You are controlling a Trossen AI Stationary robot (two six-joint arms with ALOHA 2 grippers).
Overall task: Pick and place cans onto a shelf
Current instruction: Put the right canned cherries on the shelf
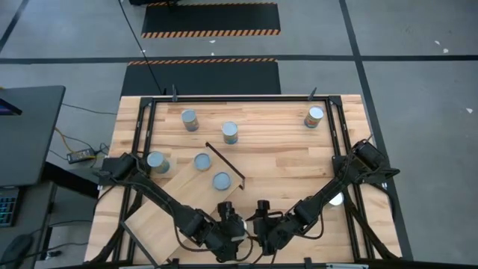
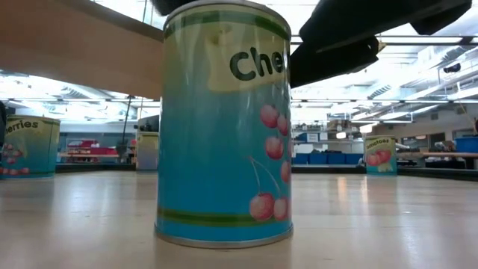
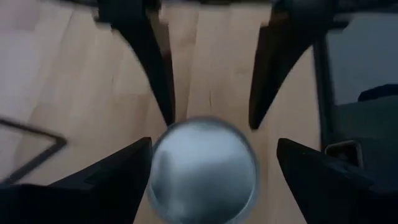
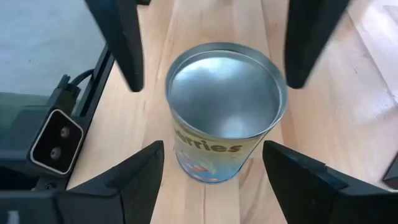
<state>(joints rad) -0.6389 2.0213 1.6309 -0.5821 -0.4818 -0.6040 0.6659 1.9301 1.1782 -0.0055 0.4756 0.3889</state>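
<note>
While the small blue cherry-labelled tin with a shiny silver top point(image 4: 225, 115) stands upright on the butcher-block tabletop point(image 1: 284, 161) near its front edge, both claws meet above it. The right gripper point(image 4: 211, 165) straddles it with fingers spread, touching nothing; the left gripper point(image 3: 208, 168) hangs opposite, also spread wide. The tin looks rigid, fairly light and slick-sided, so squeezing mid-label seems safest. The light plywood shelf with black metal frame point(image 1: 190, 179) lies just beyond.

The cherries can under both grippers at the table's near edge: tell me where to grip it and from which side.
Grip the upright blue-labelled cylindrical tin around its curved side wall, coming straight down from above. Its shiny round top faces up, and the right gripper already straddles it, fingers open.
</note>
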